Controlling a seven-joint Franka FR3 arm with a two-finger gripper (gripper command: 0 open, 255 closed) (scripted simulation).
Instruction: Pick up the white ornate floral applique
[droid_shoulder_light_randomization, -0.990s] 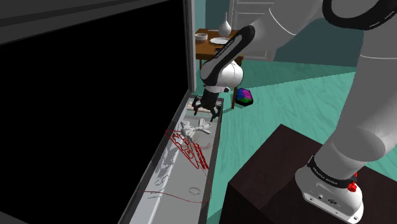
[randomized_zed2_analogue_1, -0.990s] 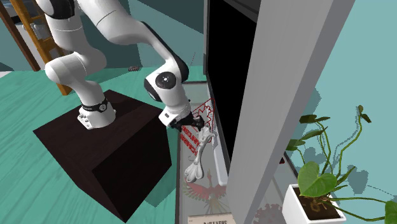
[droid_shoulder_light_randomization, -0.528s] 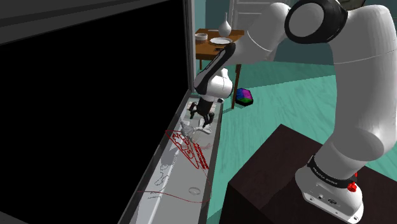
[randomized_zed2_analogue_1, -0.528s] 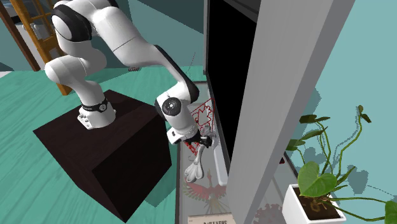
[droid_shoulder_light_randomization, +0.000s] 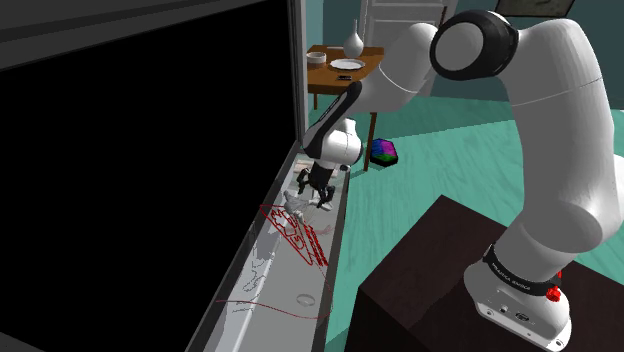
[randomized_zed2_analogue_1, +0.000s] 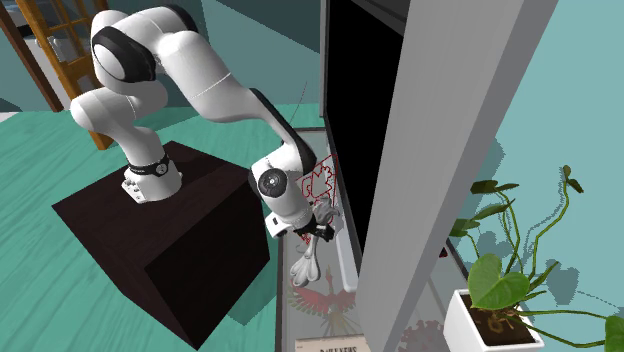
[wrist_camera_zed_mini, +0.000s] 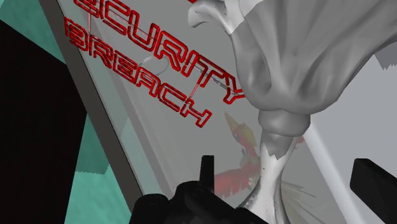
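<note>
The white ornate floral applique (wrist_camera_zed_mini: 299, 57) lies along a narrow glass ledge (droid_shoulder_light_randomization: 290, 290) at the foot of a large black panel. In the wrist view its flared, carved end looms just beyond the fingers, and its narrow stem (wrist_camera_zed_mini: 273, 175) runs down between them. My gripper (wrist_camera_zed_mini: 289, 178) is open, with one finger on each side of the stem and neither touching it. In the shoulder view the gripper (droid_shoulder_light_randomization: 318, 190) hangs low over the applique (droid_shoulder_light_randomization: 297, 207). The second exterior view has the gripper (randomized_zed2_analogue_1: 318, 228) over one end of the applique (randomized_zed2_analogue_1: 311, 262).
Red "SECURITY BREACH" lettering (wrist_camera_zed_mini: 159, 70) and a red bird decal (randomized_zed2_analogue_1: 325, 300) mark the ledge. The black area (droid_shoulder_light_randomization: 140, 180) borders it. The dark stand (droid_shoulder_light_randomization: 450, 290) sits close by. Behind are a wooden table (droid_shoulder_light_randomization: 335, 72) and a multicoloured object (droid_shoulder_light_randomization: 383, 152); a potted plant (randomized_zed2_analogue_1: 500, 295) stands in the right foreground of the second exterior view.
The arm has folded in and the gripper has dropped along the ledge down onto the applique, so its fingers now straddle the stem. The applique has not moved.
</note>
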